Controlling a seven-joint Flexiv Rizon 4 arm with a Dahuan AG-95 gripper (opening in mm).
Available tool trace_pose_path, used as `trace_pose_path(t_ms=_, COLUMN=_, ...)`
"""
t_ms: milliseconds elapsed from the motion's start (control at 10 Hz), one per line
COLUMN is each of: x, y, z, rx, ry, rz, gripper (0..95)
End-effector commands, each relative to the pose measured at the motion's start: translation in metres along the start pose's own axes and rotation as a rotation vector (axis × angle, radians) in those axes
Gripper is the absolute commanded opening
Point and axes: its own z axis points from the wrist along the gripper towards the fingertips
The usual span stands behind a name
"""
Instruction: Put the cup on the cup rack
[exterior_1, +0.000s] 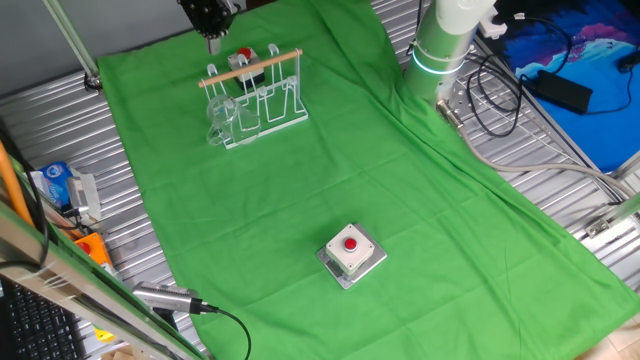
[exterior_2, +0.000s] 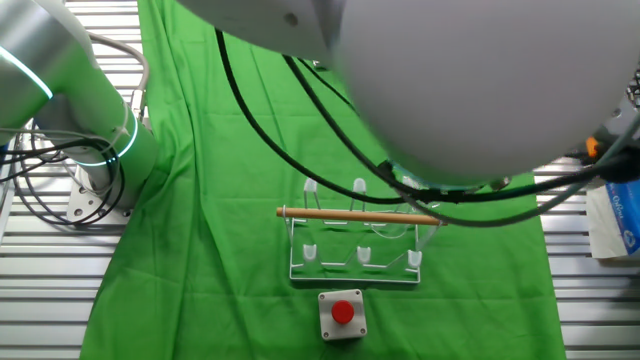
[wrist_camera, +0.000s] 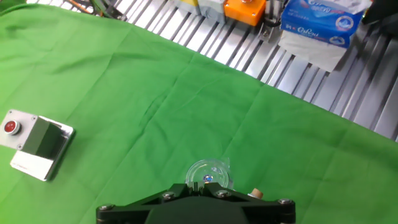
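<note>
The cup rack (exterior_1: 257, 95) stands at the far end of the green cloth, its wooden bar across the top; it also shows in the other fixed view (exterior_2: 355, 245). The clear cup (exterior_1: 221, 122) sits at the rack's left end, in among the prongs. In the hand view the cup (wrist_camera: 209, 173) is a round clear disc seen from above, just past my fingers. My gripper (exterior_1: 213, 42) hangs above the rack's left end, apart from the cup. Its jaws look closed together and hold nothing. In the other fixed view the arm hides most of the cup.
A box with a red button (exterior_1: 351, 250) sits on the cloth near the front; it also shows in the hand view (wrist_camera: 34, 143). The robot base (exterior_1: 440, 50) stands at the right. A tissue pack (wrist_camera: 320, 22) and an orange item (wrist_camera: 245, 11) lie on the metal slats beyond the cloth.
</note>
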Motion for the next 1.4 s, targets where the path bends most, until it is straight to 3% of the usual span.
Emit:
trace_pose_path(t_ms=100, x=0.000, y=0.000, z=-0.001, rx=-0.034, ry=0.031, rz=-0.001, gripper=0.0)
trace_pose_path(t_ms=600, x=0.000, y=0.000, z=-0.001, rx=-0.035, ry=0.022, rz=-0.080, gripper=0.0)
trace_pose_path(t_ms=1100, x=-0.001, y=-0.001, z=0.001, rx=-0.037, ry=0.021, rz=-0.094, gripper=0.0)
trace_pose_path(t_ms=1300, x=-0.013, y=-0.004, z=0.015, rx=-0.040, ry=0.008, rz=-0.085, gripper=0.0)
trace_pose_path(t_ms=1400, x=-0.028, y=-0.005, z=0.032, rx=-0.034, ry=0.009, rz=-0.075, gripper=0.0)
